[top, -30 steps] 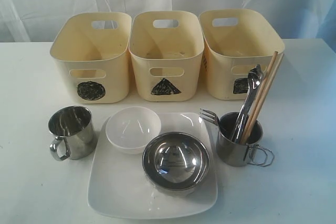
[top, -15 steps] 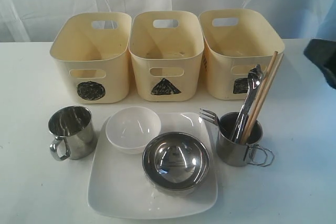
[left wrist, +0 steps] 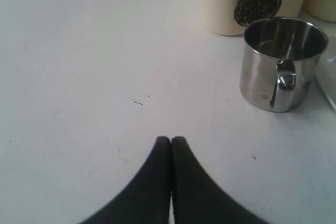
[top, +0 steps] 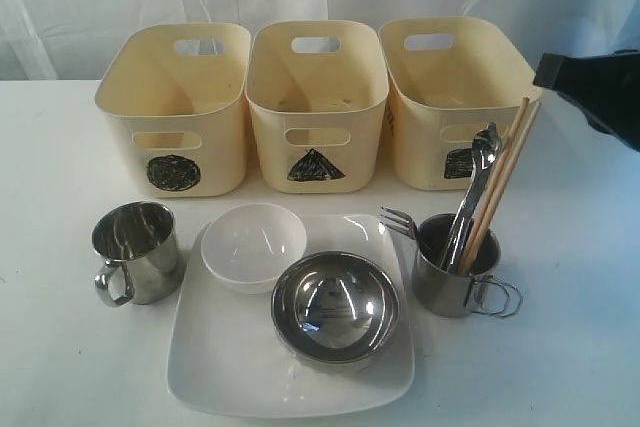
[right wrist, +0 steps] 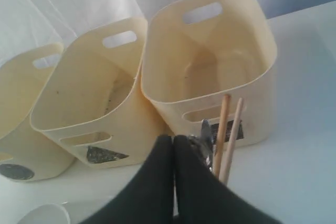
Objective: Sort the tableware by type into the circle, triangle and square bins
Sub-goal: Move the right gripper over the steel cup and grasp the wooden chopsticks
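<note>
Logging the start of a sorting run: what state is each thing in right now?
Circle bin: upright, looks empty.
Triangle bin: upright, looks empty.
Square bin: upright, looks empty.
Left mug: upright, empty.
Right mug: upright, holding cutlery and chopsticks.
White bowl: upright on plate, empty.
Steel bowl: upright on plate, empty.
Left tool: shut, empty.
Right tool: shut, empty.

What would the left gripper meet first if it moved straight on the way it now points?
Probably nothing: the shut left gripper points over bare table, free as far as the picture shows. The steel mug and circle bin stand off to one side.
</note>
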